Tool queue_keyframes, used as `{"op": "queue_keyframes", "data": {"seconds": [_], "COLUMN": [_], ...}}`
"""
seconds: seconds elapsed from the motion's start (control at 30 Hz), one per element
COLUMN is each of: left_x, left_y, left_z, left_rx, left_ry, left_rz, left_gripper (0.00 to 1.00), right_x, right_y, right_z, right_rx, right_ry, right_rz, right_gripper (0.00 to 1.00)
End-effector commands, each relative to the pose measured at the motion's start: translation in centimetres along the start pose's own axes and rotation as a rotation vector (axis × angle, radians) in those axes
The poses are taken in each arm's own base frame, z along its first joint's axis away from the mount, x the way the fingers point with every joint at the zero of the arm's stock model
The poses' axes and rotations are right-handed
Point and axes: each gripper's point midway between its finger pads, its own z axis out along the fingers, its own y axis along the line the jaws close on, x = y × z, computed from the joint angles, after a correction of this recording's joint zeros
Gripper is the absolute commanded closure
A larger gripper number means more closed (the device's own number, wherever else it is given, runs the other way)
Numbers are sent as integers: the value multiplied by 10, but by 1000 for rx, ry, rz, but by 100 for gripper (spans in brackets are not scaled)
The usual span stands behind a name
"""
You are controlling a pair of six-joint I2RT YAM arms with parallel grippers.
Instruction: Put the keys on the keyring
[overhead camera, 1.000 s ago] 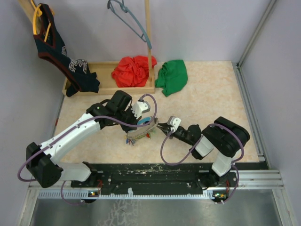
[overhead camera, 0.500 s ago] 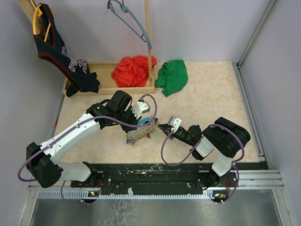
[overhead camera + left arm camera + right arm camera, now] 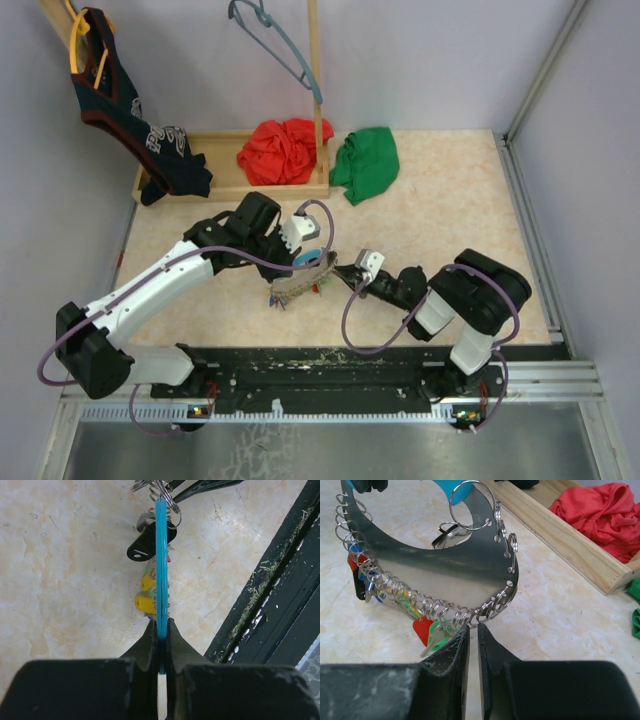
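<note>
Grey steel and light-blue plastic: the keyring (image 3: 445,565) is being held on edge over the table (image 3: 560,615), between the two arms and towards the near side. The left gripper (image 3: 161,626) is clamping the blue part, which shows edge-on from that wrist. The keys (image 3: 427,630), tagged red, green, yellow and blue, are dangling from small split rings along the plate's lower rim.

The right gripper (image 3: 473,628) is nosing up to that rim with its jaws drawn almost together. Whether it is nipping a split ring (image 3: 487,611) there I cannot tell, since the tips are hiding the contact.

I am judging three risks:
- A sideways tug from the right arm twisting the plate loose in the left clamp.
- A thin ring springing out from between the tips.
- Dangling tags snagging on the fingers.
</note>
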Motion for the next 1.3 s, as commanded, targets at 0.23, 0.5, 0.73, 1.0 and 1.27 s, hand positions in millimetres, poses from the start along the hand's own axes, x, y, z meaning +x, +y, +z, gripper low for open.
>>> {"op": "queue_keyframes", "data": {"seconds": [0.23,0.5,0.73,1.0,1.27], "left_x": [-13,-13,-13,-13,-13], "left_y": [-5,-6,-6,-6,-6], "left_z": [-1,1,0,1,2], "left_rx": [23,33,30,31,32], "left_ry": [-56,-52,-54,-51,-50], "left_rz": [19,16,13,4,1], "left_gripper": [100,100,100,100,100], "right_x": [-38,-41,-43,-44,-45], "right_y": [-8,-16,-6,-2,-15], "right_z": [9,6,8,11,6], "right_rx": [45,93,49,52,144], "right_ry": [-144,-156,-165,-168,-157], "right_rz": [-45,-43,-38,-50,-66], "right_gripper": [79,81,81,78,78]}}
